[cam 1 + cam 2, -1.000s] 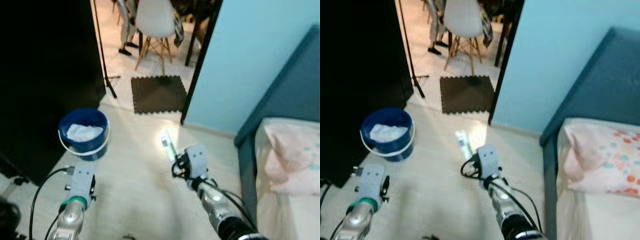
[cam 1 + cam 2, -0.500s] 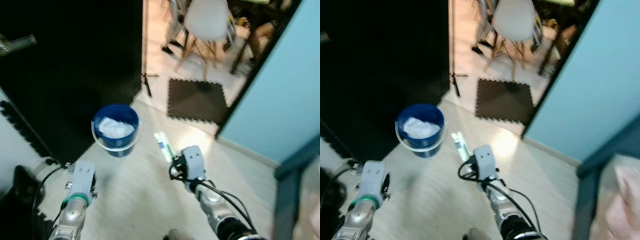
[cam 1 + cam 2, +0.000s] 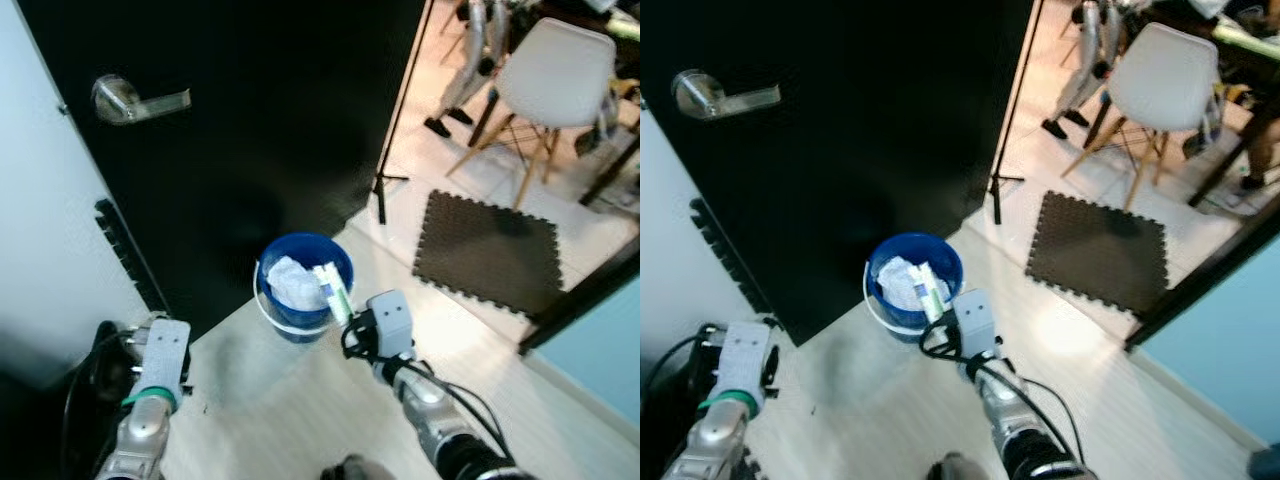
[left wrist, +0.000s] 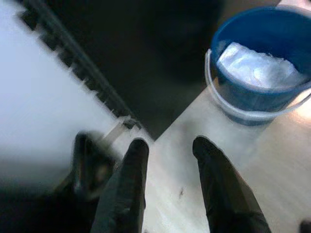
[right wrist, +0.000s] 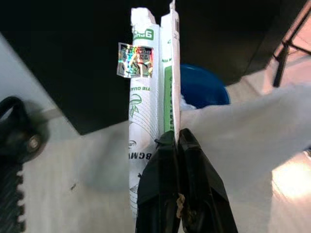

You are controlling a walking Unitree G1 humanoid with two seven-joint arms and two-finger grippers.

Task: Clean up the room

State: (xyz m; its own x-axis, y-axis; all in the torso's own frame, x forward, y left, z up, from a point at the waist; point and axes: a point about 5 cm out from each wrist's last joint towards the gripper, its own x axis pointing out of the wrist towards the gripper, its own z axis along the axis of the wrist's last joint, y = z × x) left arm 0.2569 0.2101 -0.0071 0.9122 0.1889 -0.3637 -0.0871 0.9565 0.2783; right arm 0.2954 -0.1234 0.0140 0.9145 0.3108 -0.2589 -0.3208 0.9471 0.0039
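A blue bucket (image 3: 298, 322) with a white handle stands on the pale floor beside the black door, with crumpled white stuff (image 3: 292, 282) inside. My right gripper (image 5: 174, 140) is shut on a long white and green packet (image 5: 146, 112), which points up and away. In the left eye view the packet (image 3: 332, 288) overlaps the bucket's near right rim. My left gripper (image 4: 167, 146) is open with nothing between its fingers, well above the floor and short of the bucket (image 4: 252, 104), close to the wall.
The black door (image 3: 270, 120) with a silver lever handle (image 3: 130, 98) rises behind the bucket. A thin stand (image 3: 398, 130), a dark foam mat (image 3: 490, 250) and a white chair (image 3: 555, 85) lie through the doorway. Black cables (image 3: 90, 370) sit by the left wall.
The view has swung left, so the bed has gone from sight and the door handle has come in. The bucket now sits just beyond my right gripper, with the packet in front of its rim.
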